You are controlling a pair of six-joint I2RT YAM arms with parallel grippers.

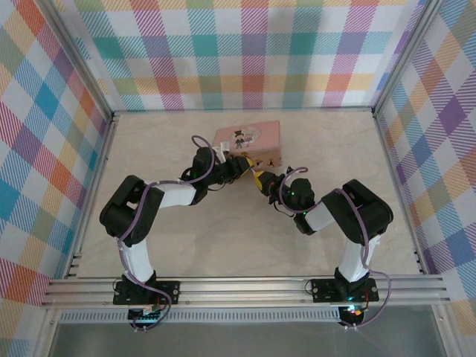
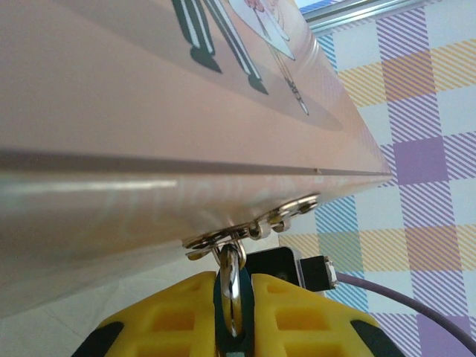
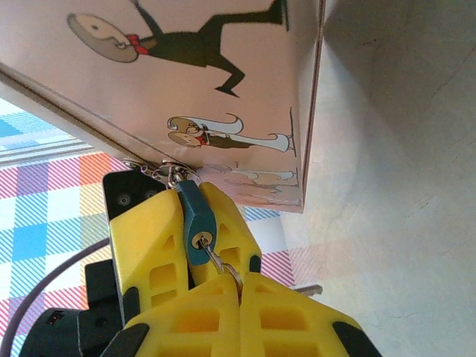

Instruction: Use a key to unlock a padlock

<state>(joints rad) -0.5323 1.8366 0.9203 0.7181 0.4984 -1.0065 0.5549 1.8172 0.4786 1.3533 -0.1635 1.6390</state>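
The padlock is a small teal block, its silvery shackle hooked through the hasp on the pink tin's front edge. My left gripper is shut on the padlock's body, one yellow finger on each side. The key is thin and silvery, with its tip in the keyhole at the padlock's bottom. My right gripper is shut on the key's head just below the lock. From above, both grippers meet at the tin's near edge.
A second bit of metal pokes out to the right of the right fingers. The right wrist's black camera block and purple cable sit just behind the lock. Checked walls enclose the cream table.
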